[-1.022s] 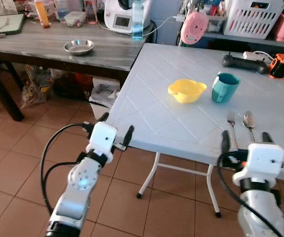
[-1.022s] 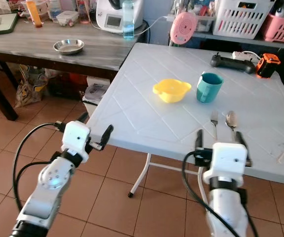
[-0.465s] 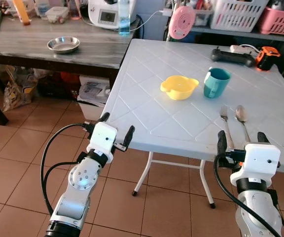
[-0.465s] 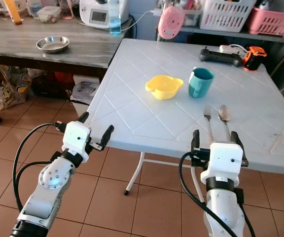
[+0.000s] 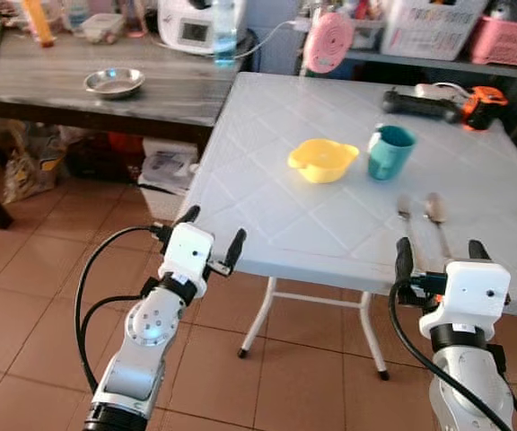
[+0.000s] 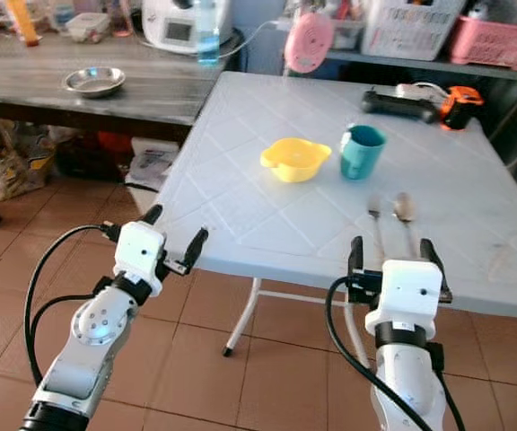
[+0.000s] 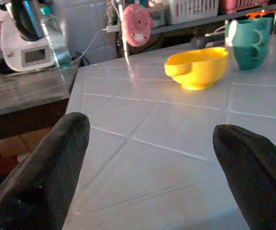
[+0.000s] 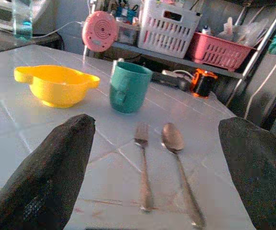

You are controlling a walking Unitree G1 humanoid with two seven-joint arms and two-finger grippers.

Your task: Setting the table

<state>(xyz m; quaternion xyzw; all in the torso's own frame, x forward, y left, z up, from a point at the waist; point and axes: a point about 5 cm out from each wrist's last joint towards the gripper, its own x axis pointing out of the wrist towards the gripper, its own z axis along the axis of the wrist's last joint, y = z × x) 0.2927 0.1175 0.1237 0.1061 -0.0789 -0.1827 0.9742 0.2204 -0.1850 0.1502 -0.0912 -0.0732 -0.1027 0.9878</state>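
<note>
**Approach to the laid tabletop, both pincers empty**

Compared with a second ago, the whole view is shifted, so the camera has moved; the objects are unmoved on the tabletop [image 5: 267, 193]. From left to right: the left pincer [image 5: 212, 241] is held released at the near edge, grasping nothing. A glossy yellow plastic bowl [image 5: 322, 160] with two lugs stands beside a cylindrical teal mug [image 5: 389, 151]. A slender metal fork [image 8: 143, 175] and oval-bowled spoon [image 8: 178, 162] lie parallel, just apart. The right pincer [image 5: 438, 256] is spread wide before them. An approach step is judged in hand; next, a lowered, narrowed grip on flat cutlery is called for.
</note>
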